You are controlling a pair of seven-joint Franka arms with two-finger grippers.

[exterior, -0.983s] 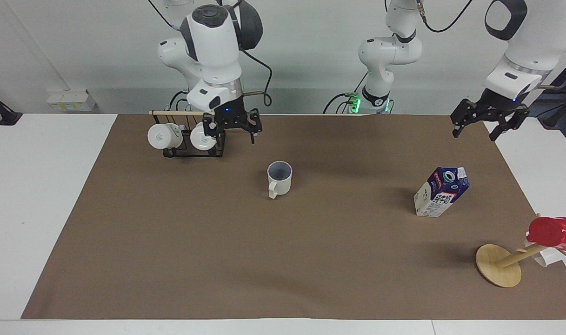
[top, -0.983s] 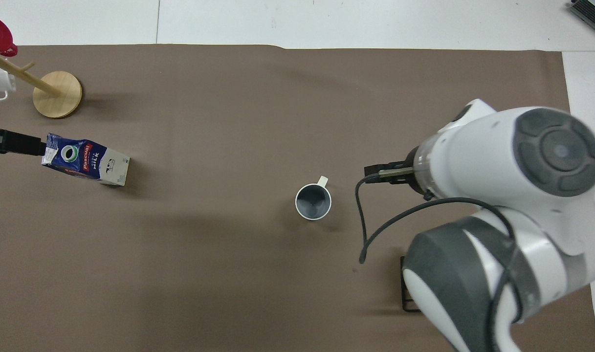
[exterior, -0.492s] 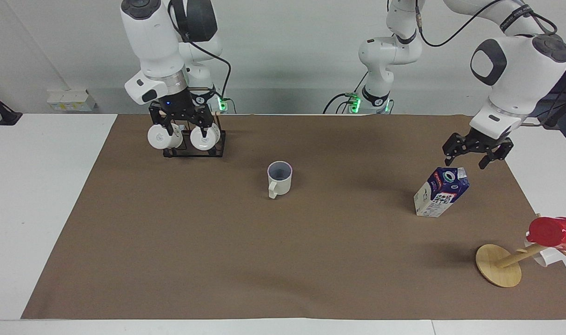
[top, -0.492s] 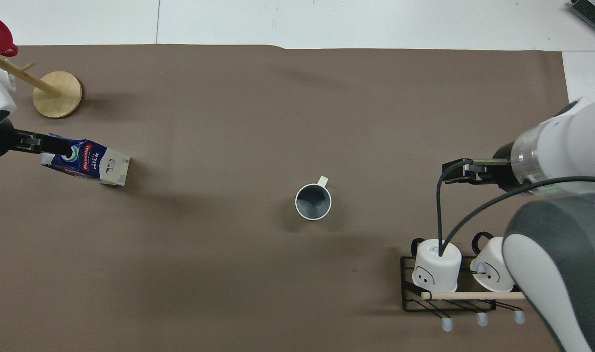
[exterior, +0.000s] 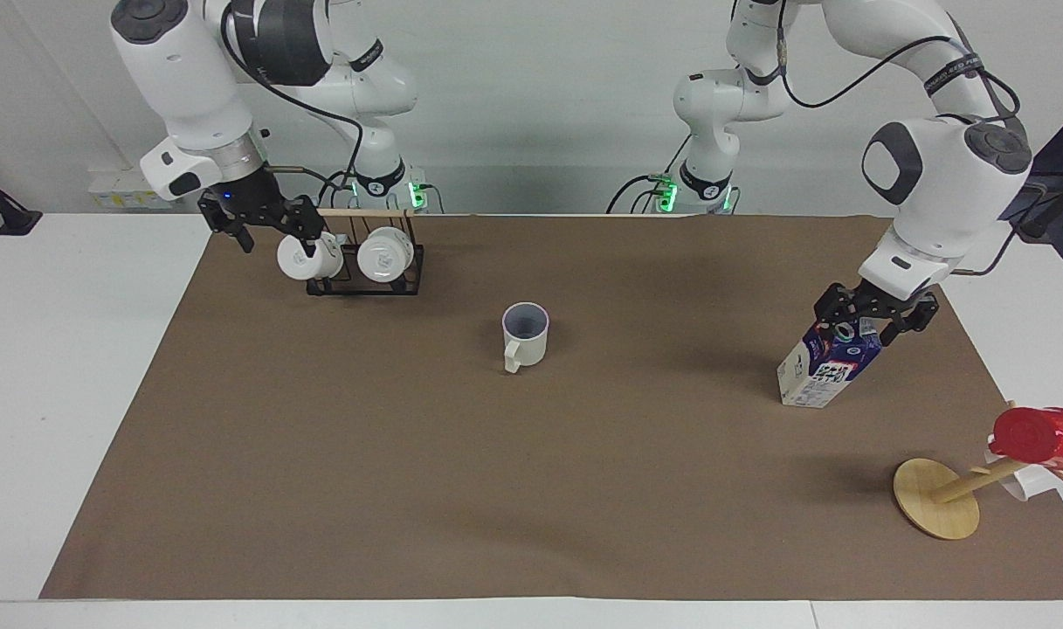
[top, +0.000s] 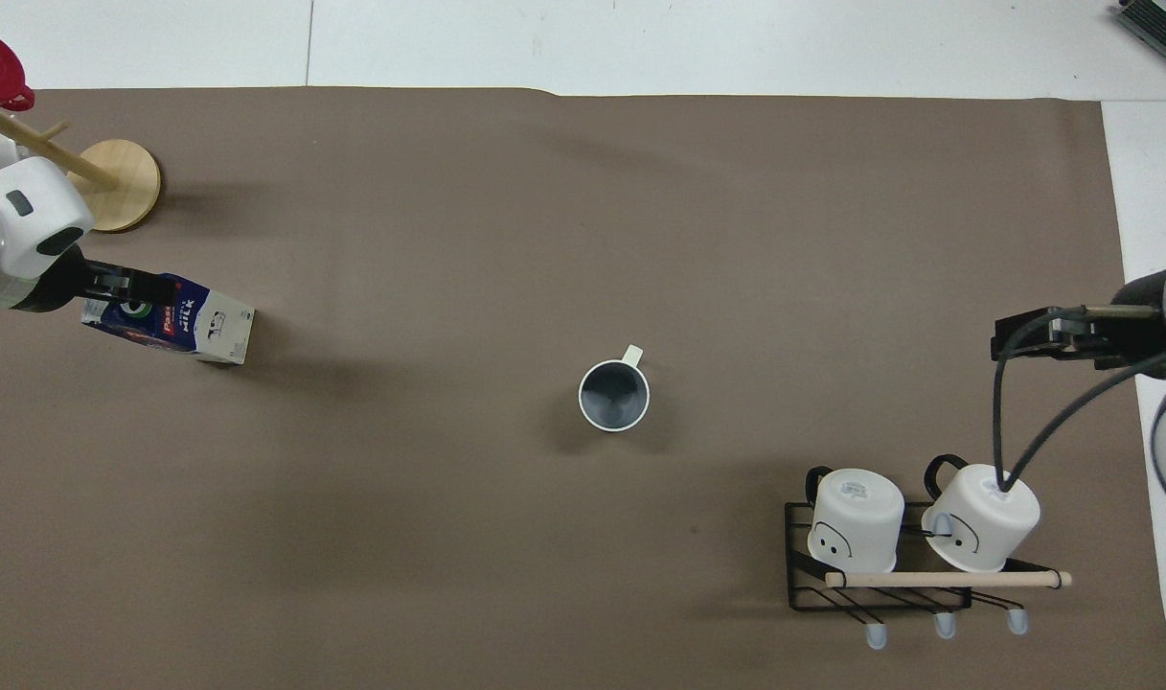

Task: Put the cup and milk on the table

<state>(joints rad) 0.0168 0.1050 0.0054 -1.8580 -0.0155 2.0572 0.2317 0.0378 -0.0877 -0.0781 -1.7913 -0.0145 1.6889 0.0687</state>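
Dark-blue-and-white gable-top milk carton (exterior: pixel 829 364) now has the left gripper (exterior: pixel 871 316) down around its top, fingers spread, while the right gripper (exterior: pixel 266 225), also spread, swings clear of the upright cream-coloured mug (exterior: pixel 525 335).

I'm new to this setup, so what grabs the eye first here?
The left gripper, open, sits at the top of the milk at the left arm's end of the table. The cup stands alone mid-mat, while the right gripper hangs open by the mug rack.

Matt brown mat (exterior: pixel 409 454) – glossy cup (exterior: pixel 525 335), printed cardboard milk (exterior: pixel 824 367).
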